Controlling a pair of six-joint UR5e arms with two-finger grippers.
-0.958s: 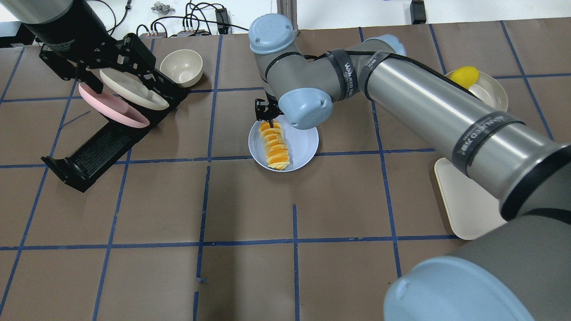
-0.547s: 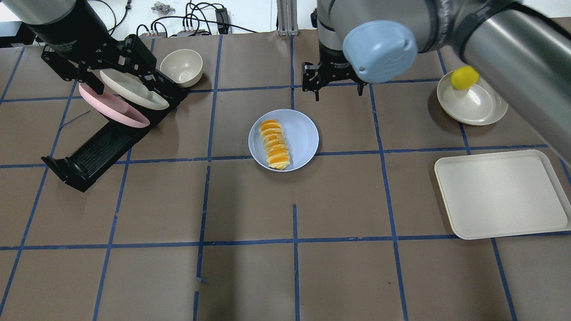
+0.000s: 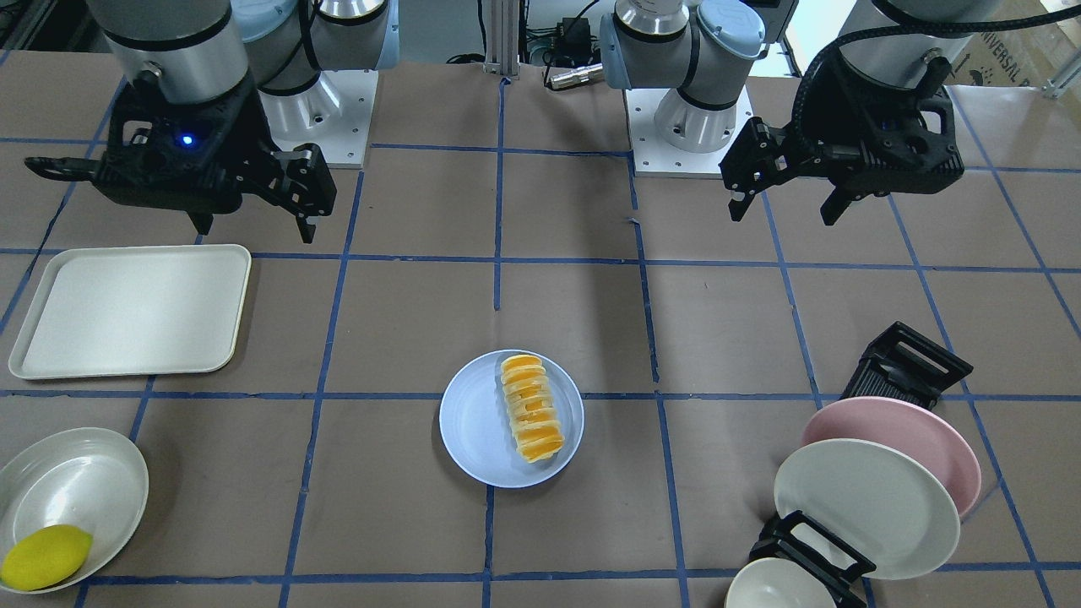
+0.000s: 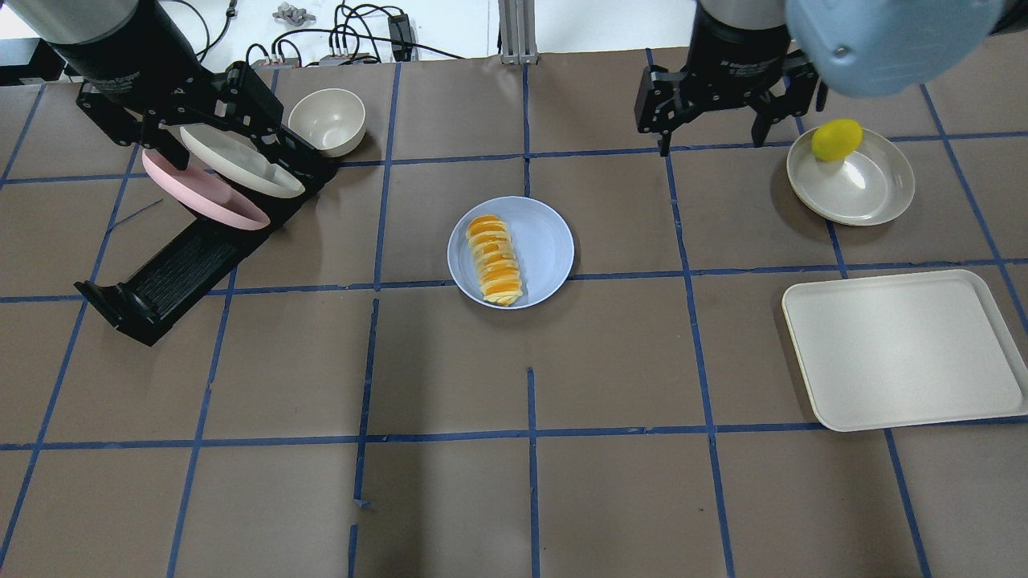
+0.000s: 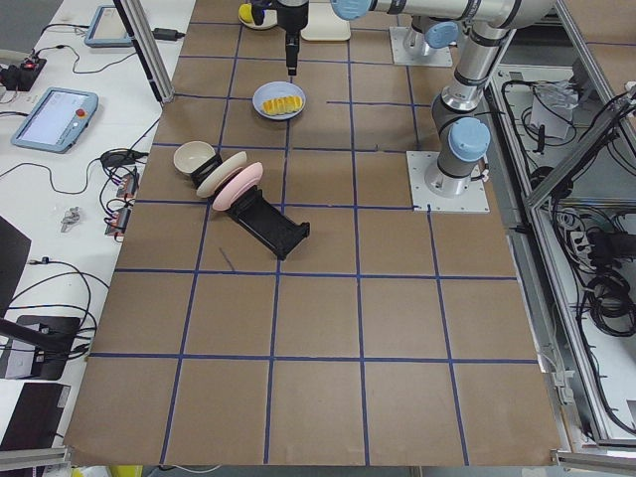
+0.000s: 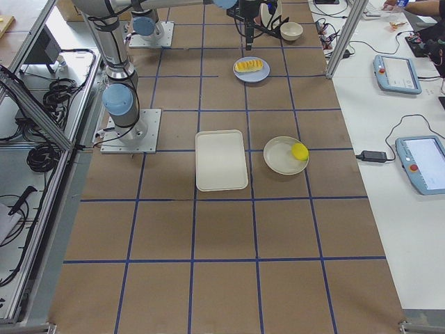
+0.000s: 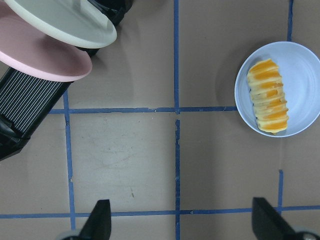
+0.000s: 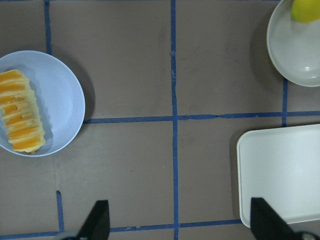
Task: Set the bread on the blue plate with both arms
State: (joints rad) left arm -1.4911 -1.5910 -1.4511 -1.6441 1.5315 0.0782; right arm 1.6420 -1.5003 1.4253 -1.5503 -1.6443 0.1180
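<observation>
The bread (image 4: 495, 261), striped orange and cream, lies lengthwise on the left half of the blue plate (image 4: 548, 249) at the table's middle. It also shows in the front view (image 3: 532, 408) on the plate (image 3: 473, 431) and in both wrist views (image 7: 268, 97) (image 8: 20, 112). My right gripper (image 4: 709, 144) hangs open and empty well back and to the right of the plate, and shows in the front view (image 3: 255, 230). My left gripper (image 3: 784, 213) is open and empty, raised above bare table beside the dish rack. Neither touches the bread.
A black dish rack (image 4: 177, 265) at the left holds a pink plate (image 4: 201, 197) and a cream plate (image 4: 241, 164); a cream bowl (image 4: 327, 120) stands beside it. At the right are a cream dish (image 4: 871, 185) with a yellow lemon (image 4: 835, 138) and a cream tray (image 4: 903, 349).
My right gripper has risen off the plate and swung back and to the right. The bread stays on the blue plate. The left arm has not moved.
</observation>
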